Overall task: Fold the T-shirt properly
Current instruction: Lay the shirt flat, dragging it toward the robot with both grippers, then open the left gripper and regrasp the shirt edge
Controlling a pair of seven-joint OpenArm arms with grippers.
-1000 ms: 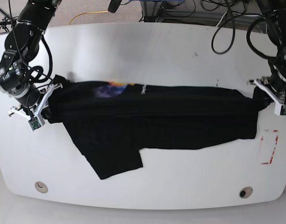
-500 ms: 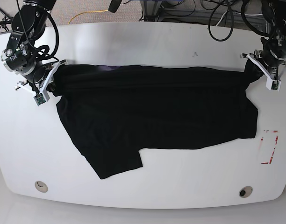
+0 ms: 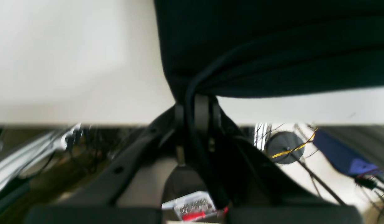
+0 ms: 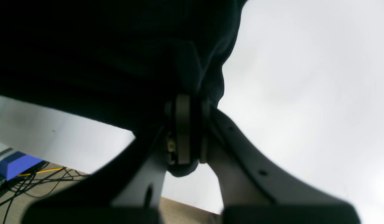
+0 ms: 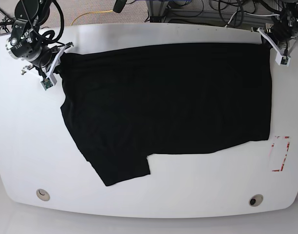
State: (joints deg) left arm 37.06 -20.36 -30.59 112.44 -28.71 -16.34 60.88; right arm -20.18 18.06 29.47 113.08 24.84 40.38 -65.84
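Base view gives you the whole T-shirt (image 5: 163, 107) spread across the counter (image 5: 154, 195), long axis side to side, 1 sleeve trailing toward the near edge. Wrist views alone show each grip: left pincer (image 3: 196, 105) and right pincer (image 4: 187, 102) clamped on bunched far-edge corners.

Black cabled arms (image 5: 23, 34) end in white fingers (image 5: 55, 66).

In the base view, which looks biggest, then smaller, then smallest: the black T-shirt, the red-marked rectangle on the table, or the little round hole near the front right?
1. The T-shirt, by far the largest; it covers much of the table.
2. The red-marked rectangle.
3. The round hole, smallest.
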